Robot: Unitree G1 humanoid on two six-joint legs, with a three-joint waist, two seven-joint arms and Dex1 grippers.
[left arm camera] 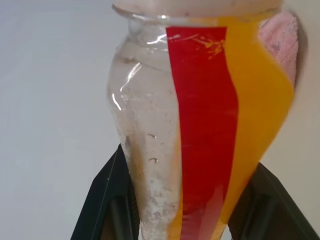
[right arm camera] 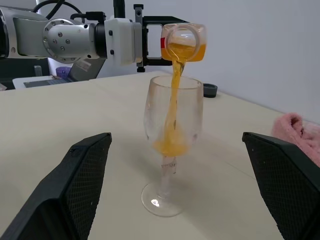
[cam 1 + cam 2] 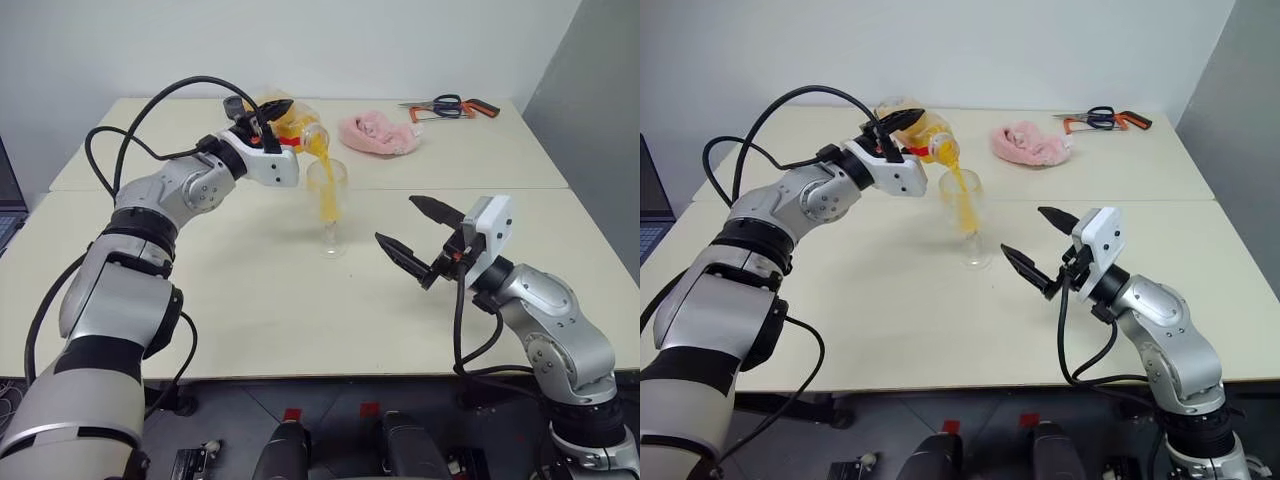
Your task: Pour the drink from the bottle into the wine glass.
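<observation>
Tabletop [image 3: 200, 300] was bare in front of and left of the wine glass [image 3: 328, 205], but the tilted bottle [image 3: 290, 122] blocked the space over its rim, the open right gripper [image 3: 408, 228] sat just right, and cloth [image 3: 378, 135] and scissors [image 3: 450, 106] lay behind.

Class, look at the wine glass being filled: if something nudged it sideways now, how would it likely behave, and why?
The wine glass would probably tip easily: a wide bowl sits on a thin stem over a small foot. The drink pooling in the bowl likely makes it top-heavy. It looks like thin clear glass, so a fall could break it.
</observation>
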